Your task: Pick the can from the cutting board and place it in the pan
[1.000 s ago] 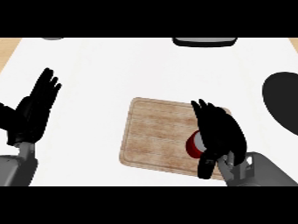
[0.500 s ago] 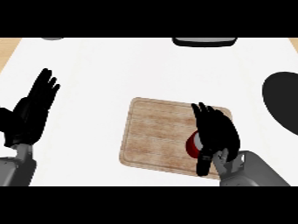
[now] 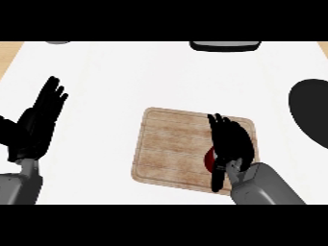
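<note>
The grasp is under way: the right hand (image 3: 230, 139) lies over the can (image 3: 209, 160) on the cutting board (image 3: 173, 144), its fingers not yet curling round it. Next comes a lift, then a carry right to the pan (image 3: 321, 115). The left hand (image 3: 35, 122) rests released.

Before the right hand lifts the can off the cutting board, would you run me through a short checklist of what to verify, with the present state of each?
1. Right hand is over the can: ok; only a red sliver of the can shows at the hand's left edge.
2. Fingers closed round the can: not yet; they are still stretched out.
3. Can on the cutting board: ok, near the board's right side.
4. Pan free to receive it: ok; it lies to the right and nothing shows inside it.
5. Left hand out of the way: ok; it rests open at the view's left, off the board.
</note>
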You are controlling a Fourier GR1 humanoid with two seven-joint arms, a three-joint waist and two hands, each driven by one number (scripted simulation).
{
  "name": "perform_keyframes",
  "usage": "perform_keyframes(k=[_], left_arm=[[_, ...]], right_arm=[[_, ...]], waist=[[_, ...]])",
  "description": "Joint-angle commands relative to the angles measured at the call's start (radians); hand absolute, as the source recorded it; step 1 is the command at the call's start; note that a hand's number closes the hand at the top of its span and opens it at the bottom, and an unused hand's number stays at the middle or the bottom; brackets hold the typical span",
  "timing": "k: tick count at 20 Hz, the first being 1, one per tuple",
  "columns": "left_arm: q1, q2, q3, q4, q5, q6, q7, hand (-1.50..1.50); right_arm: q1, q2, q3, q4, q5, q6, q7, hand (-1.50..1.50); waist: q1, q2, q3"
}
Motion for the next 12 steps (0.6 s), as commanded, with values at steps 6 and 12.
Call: perform_keyframes(k=[6, 12], left_arm=[[-0.033, -0.057, 0.011, -0.024, -0.054, 0.008, 0.073, 0.00], [0.008, -0.054, 0.062, -0.026, -0.061, -0.042, 0.026, 0.00]], right_arm=[[0.002, 0.061, -0.039, 0.113, 0.134, -0.003, -0.133, 1.50], [0.009, 0.089, -0.107, 0.037, 0.147, 0.044, -0.142, 1.50]], waist=[[-0.001, 0.002, 0.001], [-0.001, 0.001, 0.001]])
